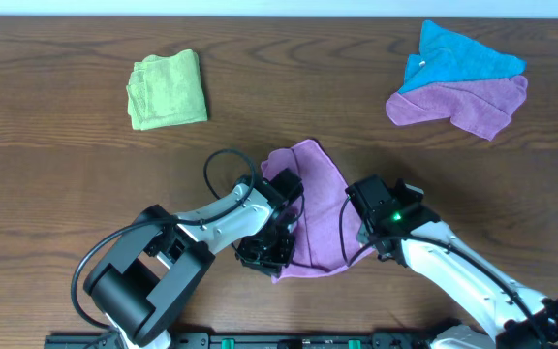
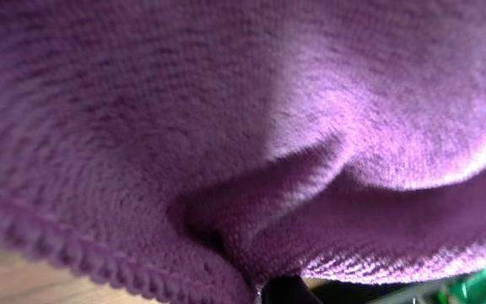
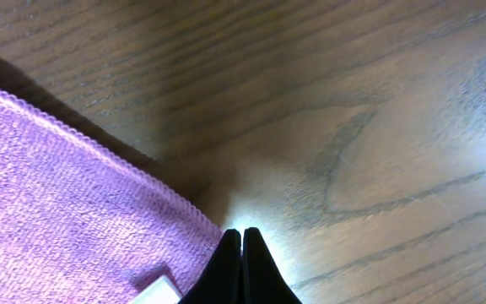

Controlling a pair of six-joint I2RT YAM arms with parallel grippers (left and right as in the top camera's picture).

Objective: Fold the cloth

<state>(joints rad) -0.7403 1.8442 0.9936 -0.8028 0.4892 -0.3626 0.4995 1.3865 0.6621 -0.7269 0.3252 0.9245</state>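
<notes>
The purple cloth [image 1: 310,208] lies partly folded and bunched on the wooden table near the front centre. My left gripper [image 1: 277,254] is at its left front edge. In the left wrist view the cloth [image 2: 251,127] fills the frame and gathers into a pinched fold at the one dark fingertip [image 2: 289,291] that shows, so the gripper looks shut on it. My right gripper [image 1: 358,194] is at the cloth's right side. In the right wrist view its fingers [image 3: 241,235] are pressed together at the cloth's hemmed edge [image 3: 83,203].
A folded green cloth [image 1: 168,90] lies at the back left. A blue cloth [image 1: 458,56] overlaps another purple cloth [image 1: 468,105] at the back right. A white tag [image 3: 154,291] shows on the cloth by the right fingers.
</notes>
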